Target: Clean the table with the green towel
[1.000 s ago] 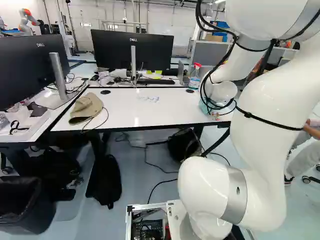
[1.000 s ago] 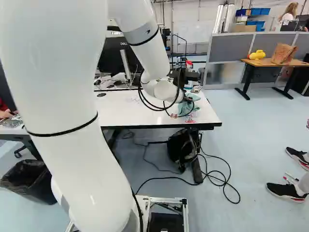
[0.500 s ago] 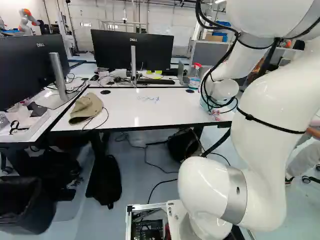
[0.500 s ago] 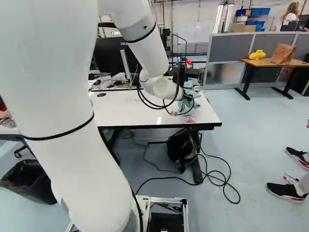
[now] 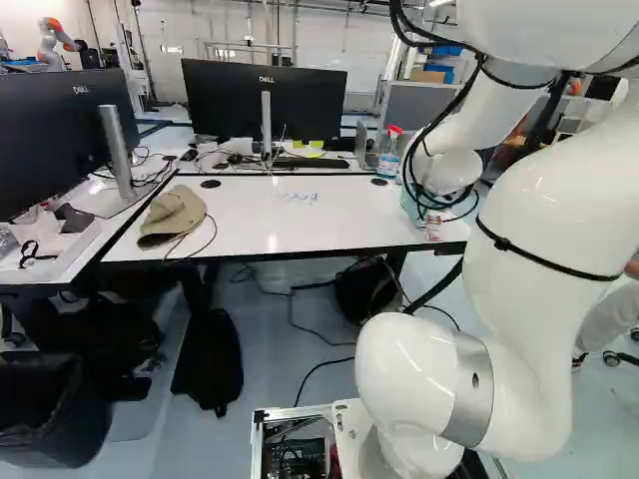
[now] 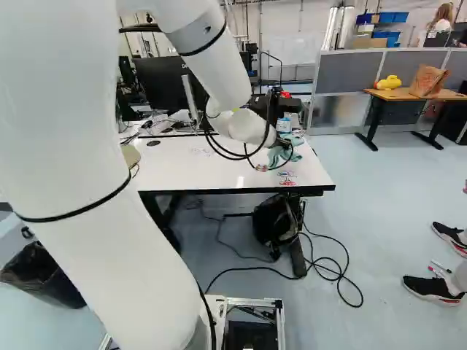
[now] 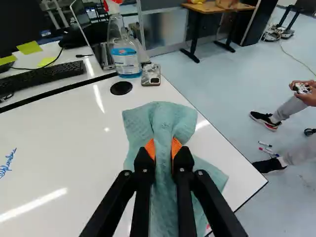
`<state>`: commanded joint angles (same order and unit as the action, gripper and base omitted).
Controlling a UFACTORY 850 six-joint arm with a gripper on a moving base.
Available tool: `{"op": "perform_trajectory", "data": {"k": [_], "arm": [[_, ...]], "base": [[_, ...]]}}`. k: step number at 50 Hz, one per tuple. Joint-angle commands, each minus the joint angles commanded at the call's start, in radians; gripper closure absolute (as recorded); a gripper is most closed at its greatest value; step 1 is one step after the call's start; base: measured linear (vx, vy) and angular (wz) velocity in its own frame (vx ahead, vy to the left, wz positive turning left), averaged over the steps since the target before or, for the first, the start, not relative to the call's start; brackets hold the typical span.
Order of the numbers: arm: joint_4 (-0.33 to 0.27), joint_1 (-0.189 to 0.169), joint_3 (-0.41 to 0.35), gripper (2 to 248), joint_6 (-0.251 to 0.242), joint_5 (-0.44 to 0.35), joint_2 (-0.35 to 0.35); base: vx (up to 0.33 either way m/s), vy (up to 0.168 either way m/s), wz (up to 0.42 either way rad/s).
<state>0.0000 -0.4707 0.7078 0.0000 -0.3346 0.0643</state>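
In the right base view my gripper is low over the right end of the white table, partly hidden by the wrist and cables. The wrist view shows the gripper with its orange pads pressed on a bunched fold of the teal-green towel. The towel's loose parts spread on the tabletop ahead of and beside the fingers. Blue writing lies to one side of the towel. Red marks and blue marks are near the table's front right edge.
A spray bottle and a small patterned item stand beyond the towel. A tan hat lies at the table's left, monitors behind. A backpack and cables are below. Another robot is far off.
My arm has swung left in the right base view. The gripper and towel have shifted slightly toward the table's back, uncovering blue marks above the red ones. The base has not moved.
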Motion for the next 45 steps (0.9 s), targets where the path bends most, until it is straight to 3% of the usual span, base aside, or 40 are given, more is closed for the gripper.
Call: {"op": "perform_trajectory", "data": {"k": [35, 45], "arm": [[0.000, 0.000, -0.011, 197, 0.000, 0.363, -0.098], [0.000, 0.000, -0.011, 197, 0.000, 0.468, -0.098]], "base": [[0.000, 0.000, 0.000], [0.000, 0.000, 0.000]]}}
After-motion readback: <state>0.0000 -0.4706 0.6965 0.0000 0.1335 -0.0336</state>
